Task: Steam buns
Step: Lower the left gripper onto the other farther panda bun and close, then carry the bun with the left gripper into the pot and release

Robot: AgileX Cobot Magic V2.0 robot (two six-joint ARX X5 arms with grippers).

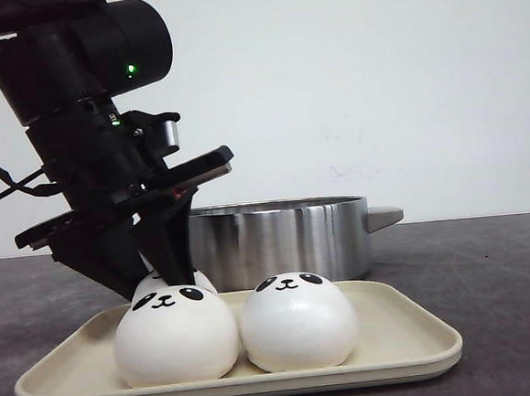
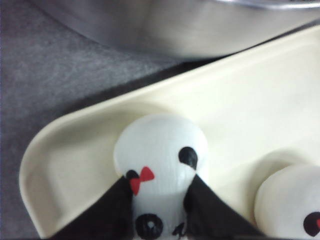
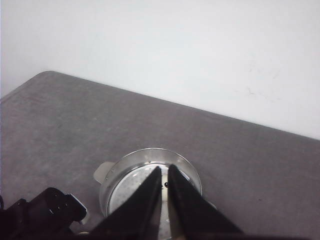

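**Left gripper clamped on a rear bun, right gripper high over the pot**

On the grey table (image 1: 491, 272), the steel pot (image 1: 282, 241) stands behind the cream tray (image 1: 414, 347); no writing is readable anywhere. Seen from above, a perforated plate sits inside the pot. Two buns (image 1: 298, 319) sit side by side at the tray's front. A third bun (image 2: 160, 155), with a red bow, lies behind them, clamped between the left gripper (image 2: 160, 220) fingers. The right gripper (image 3: 164, 200) hangs above the pot, jaws almost together, holding nothing.
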